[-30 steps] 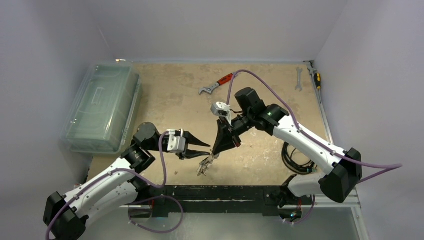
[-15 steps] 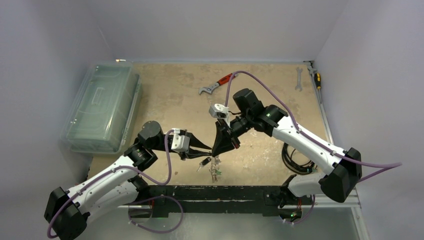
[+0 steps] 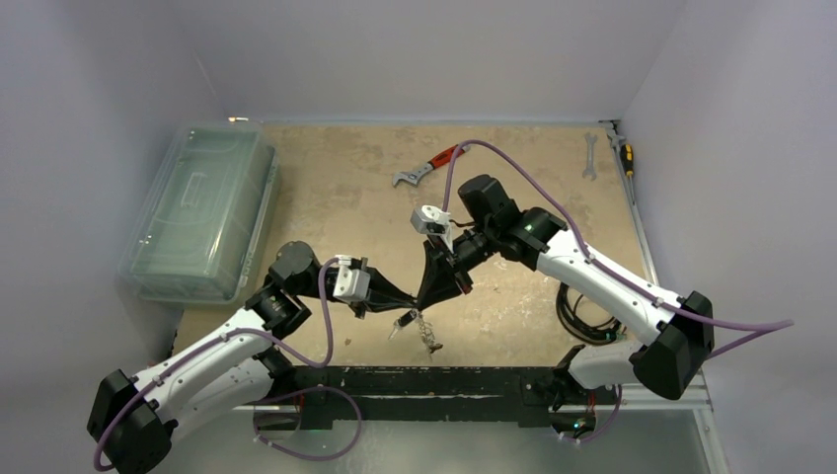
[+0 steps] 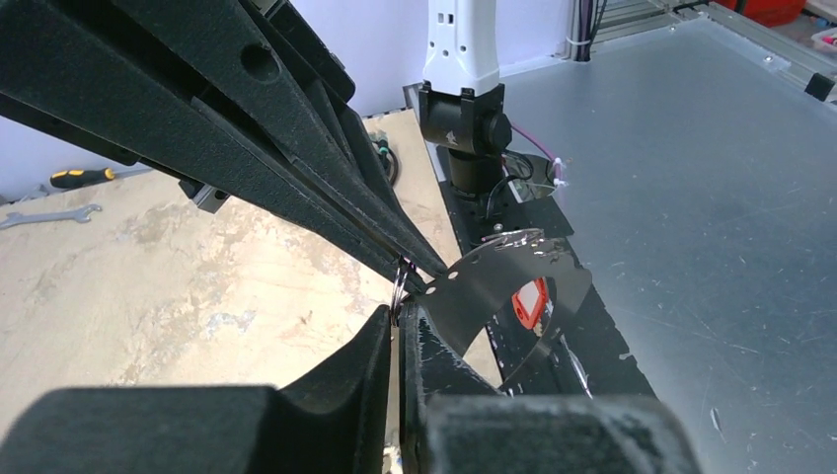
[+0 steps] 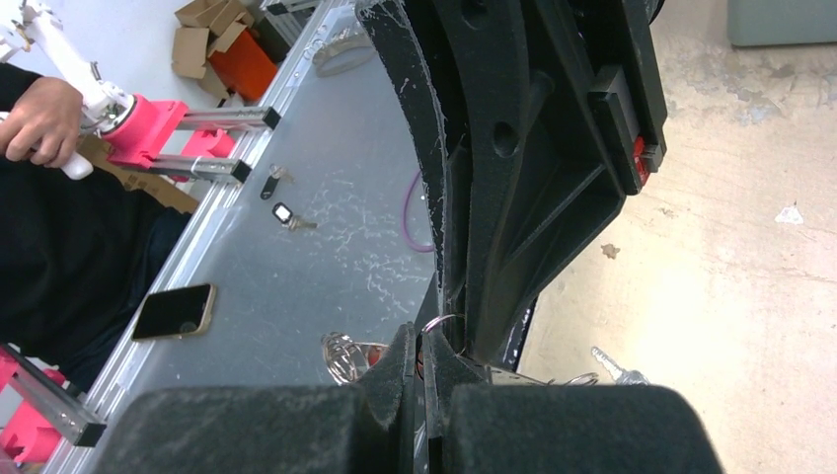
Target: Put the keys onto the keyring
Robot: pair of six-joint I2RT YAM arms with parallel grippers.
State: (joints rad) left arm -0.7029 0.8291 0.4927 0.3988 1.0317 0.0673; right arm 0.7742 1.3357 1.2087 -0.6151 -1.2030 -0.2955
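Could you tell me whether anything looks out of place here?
Yes: what look like two small keys lie on the grey metal bench near a phone, off the wooden tabletop.

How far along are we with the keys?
Done: keyring and keys hang clear of the table. In hand: left gripper and right gripper both pinch a wire loop above them. Remaining: cannot tell how many keys are threaded.

Thin wire ring mostly hidden inside the left gripper, dangling keys too small to tell apart
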